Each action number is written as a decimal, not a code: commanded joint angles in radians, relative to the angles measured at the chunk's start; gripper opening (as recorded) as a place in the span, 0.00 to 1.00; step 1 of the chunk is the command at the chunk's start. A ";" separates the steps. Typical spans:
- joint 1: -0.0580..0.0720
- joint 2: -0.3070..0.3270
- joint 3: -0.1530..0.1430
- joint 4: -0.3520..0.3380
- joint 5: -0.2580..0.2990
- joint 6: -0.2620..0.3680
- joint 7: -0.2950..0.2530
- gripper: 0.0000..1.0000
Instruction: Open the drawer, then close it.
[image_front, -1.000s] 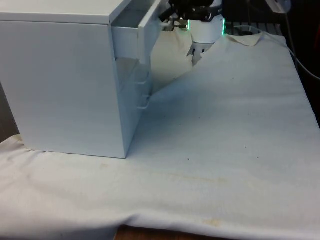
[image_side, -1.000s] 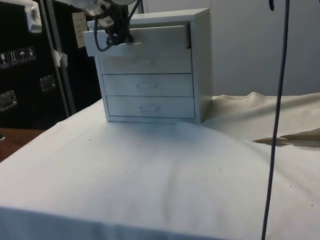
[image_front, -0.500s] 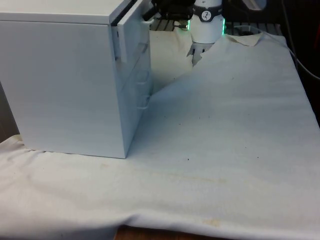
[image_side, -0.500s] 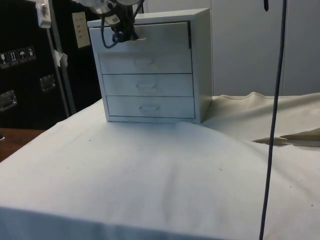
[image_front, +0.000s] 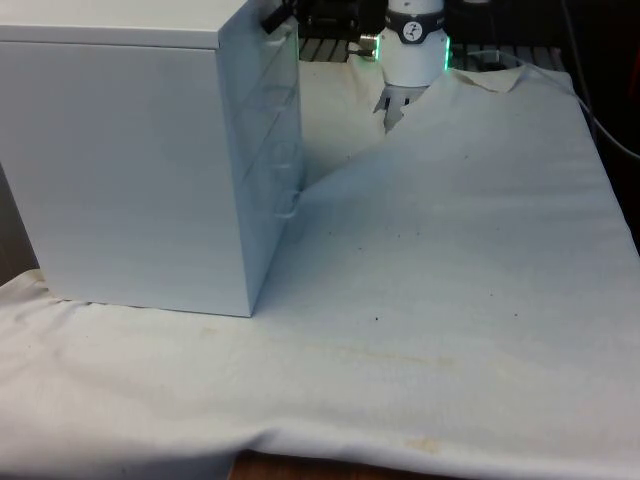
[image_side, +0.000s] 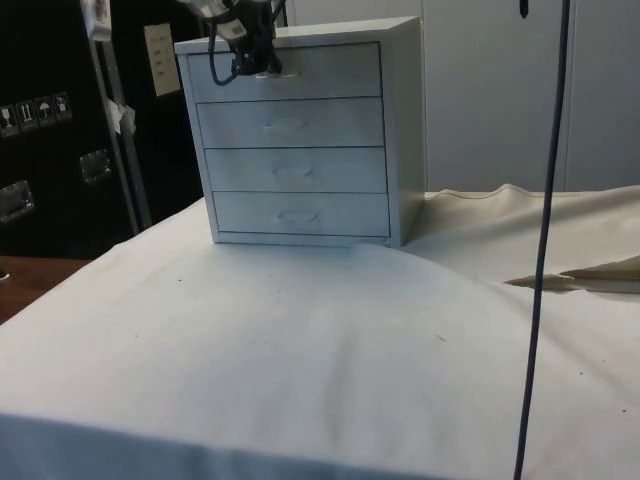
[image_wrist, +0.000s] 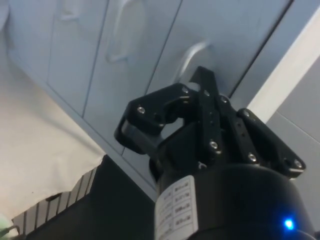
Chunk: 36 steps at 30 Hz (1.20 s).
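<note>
White arm (image_front: 412, 45), black screw-studded gripper (image_wrist: 200, 95), looping black cable (image_side: 213, 62)

We see the surface (image_front: 450, 300) under a rumpled white cloth (image_side: 300, 350). A white chest of drawers (image_front: 130, 160) stands directly on it, toward the front view's left, all four drawer fronts flush.

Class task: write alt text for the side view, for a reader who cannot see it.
A white four-drawer chest stands on a white tablecloth, all its drawers flush with the front. The robot's black hand is at the top drawer, by its handle. A thin dark cable hangs down in front.
</note>
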 joint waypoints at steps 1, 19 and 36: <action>-0.008 -0.004 -0.002 -0.007 0.001 0.015 -0.009 0.00; 0.013 -0.008 0.003 0.017 0.001 -0.026 0.001 0.00; 0.040 -0.014 0.033 0.078 0.006 -0.110 0.015 0.00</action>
